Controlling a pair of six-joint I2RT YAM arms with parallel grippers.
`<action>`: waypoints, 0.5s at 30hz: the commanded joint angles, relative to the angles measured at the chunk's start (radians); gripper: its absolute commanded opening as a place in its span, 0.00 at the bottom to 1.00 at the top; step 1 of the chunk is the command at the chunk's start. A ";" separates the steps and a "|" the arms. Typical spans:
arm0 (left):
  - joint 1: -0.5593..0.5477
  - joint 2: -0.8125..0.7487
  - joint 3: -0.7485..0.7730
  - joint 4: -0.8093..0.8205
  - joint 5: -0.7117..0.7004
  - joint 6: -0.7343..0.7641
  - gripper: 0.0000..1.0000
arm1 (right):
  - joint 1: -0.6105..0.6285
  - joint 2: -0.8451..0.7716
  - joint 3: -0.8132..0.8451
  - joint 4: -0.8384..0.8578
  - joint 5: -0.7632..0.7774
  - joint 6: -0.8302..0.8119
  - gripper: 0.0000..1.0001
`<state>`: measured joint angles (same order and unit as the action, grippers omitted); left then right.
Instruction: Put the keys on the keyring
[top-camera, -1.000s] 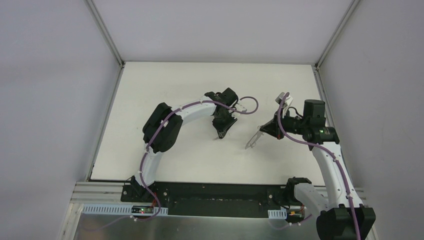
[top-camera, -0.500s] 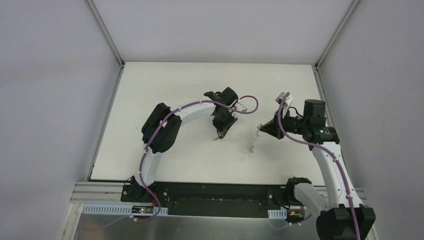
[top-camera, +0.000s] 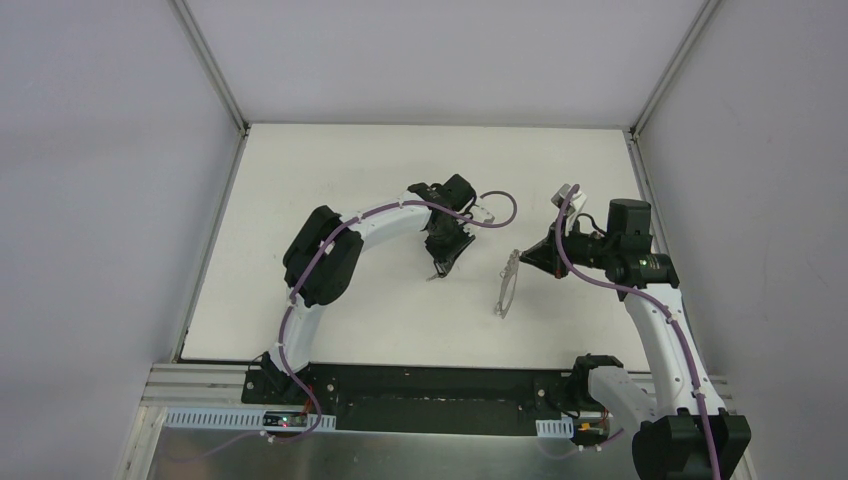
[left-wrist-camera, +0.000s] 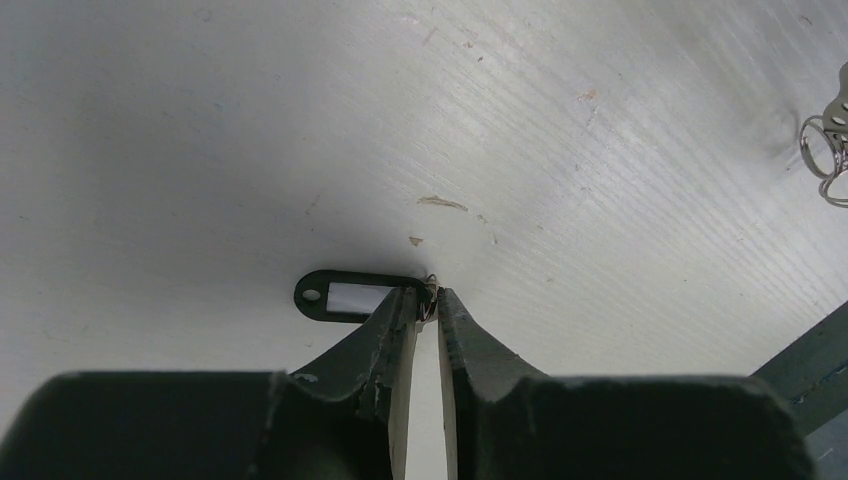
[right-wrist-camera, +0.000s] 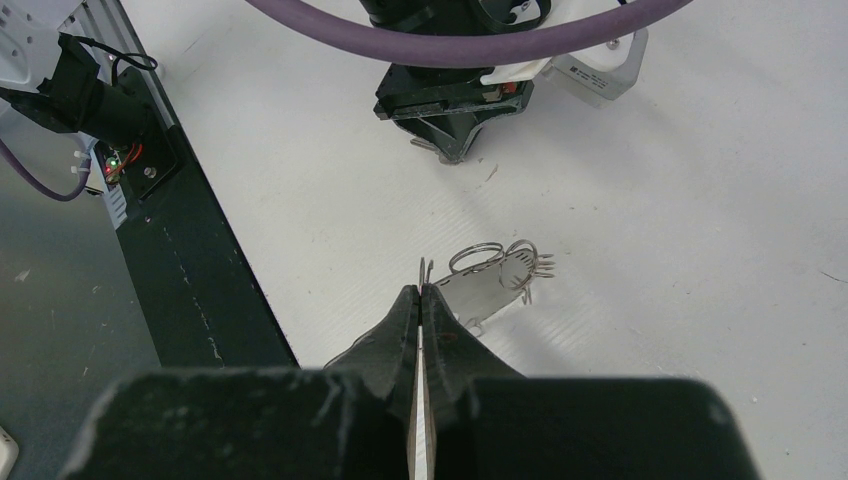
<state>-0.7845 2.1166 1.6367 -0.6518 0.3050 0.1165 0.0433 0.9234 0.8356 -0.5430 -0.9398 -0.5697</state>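
Observation:
The key has a black oval head with a pale strip and lies on the white table. My left gripper is shut on the small silvery end of the key, low at the table; it also shows in the top view. My right gripper is shut on the wire of the keyring, which hangs past its fingertips above the table. In the top view the keyring shows as a thin open oval below the right gripper, a short way right of the left gripper.
A black base strip runs along the table's near edge. Grey walls close in the table on the left, back and right. The left arm's wrist and purple cable stand just beyond the keyring. Part of the keyring shows at the left wrist view's right edge.
The keyring has swung and turned in my right gripper, from an edge-on streak to an open oval. Both arms have hardly moved.

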 joint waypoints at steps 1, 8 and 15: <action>0.001 -0.033 -0.006 -0.013 -0.008 0.012 0.15 | -0.006 -0.017 -0.003 0.038 -0.031 -0.016 0.00; 0.001 -0.027 -0.002 -0.016 -0.010 0.019 0.14 | -0.007 -0.018 -0.002 0.039 -0.031 -0.015 0.00; 0.001 -0.021 -0.003 -0.019 -0.011 0.023 0.13 | -0.009 -0.017 -0.003 0.039 -0.033 -0.015 0.00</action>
<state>-0.7845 2.1166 1.6367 -0.6518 0.3050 0.1207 0.0425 0.9234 0.8356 -0.5426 -0.9398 -0.5697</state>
